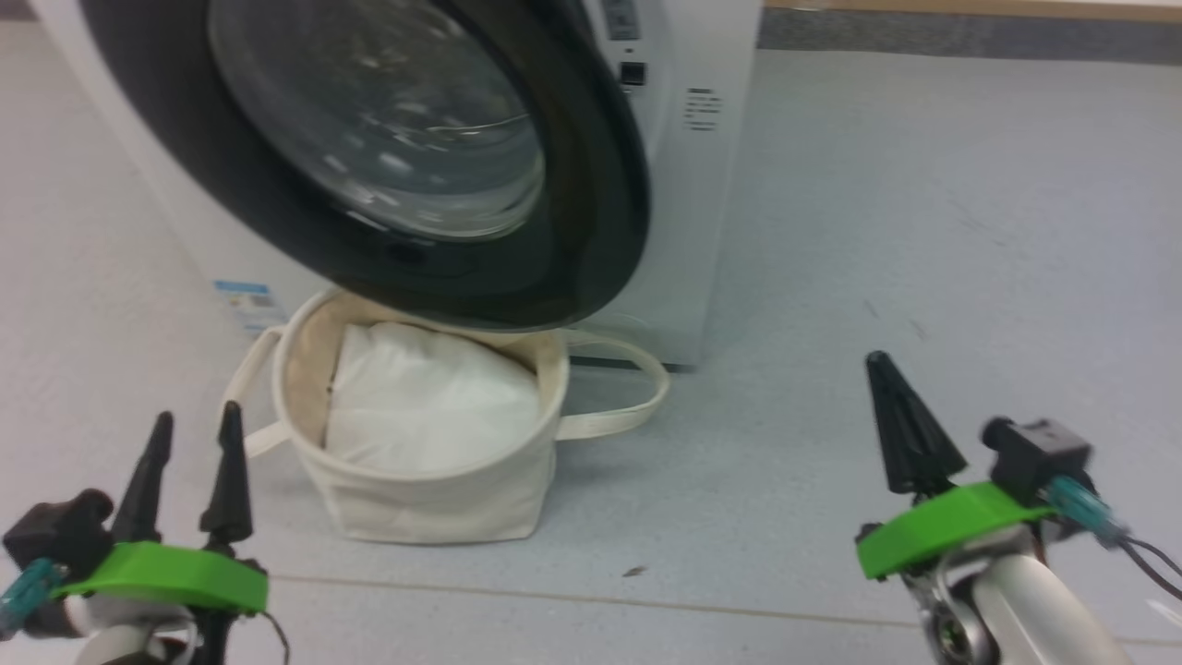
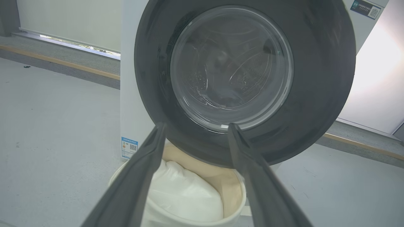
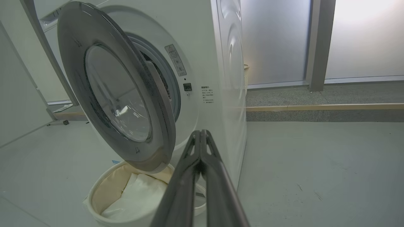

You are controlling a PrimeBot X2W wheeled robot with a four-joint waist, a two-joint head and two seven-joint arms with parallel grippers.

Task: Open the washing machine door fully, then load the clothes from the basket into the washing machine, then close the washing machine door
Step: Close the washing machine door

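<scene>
Below the swung-out washing machine door you see the basket holding a white bundle, your left tool spread open, your right tool closed empty.

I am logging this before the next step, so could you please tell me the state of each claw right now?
Left claw: open, holding nothing.
Right claw: closed, holding nothing.

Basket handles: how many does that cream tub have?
2. One loop handle hangs off the basket's left side, the other off its right side.
</scene>
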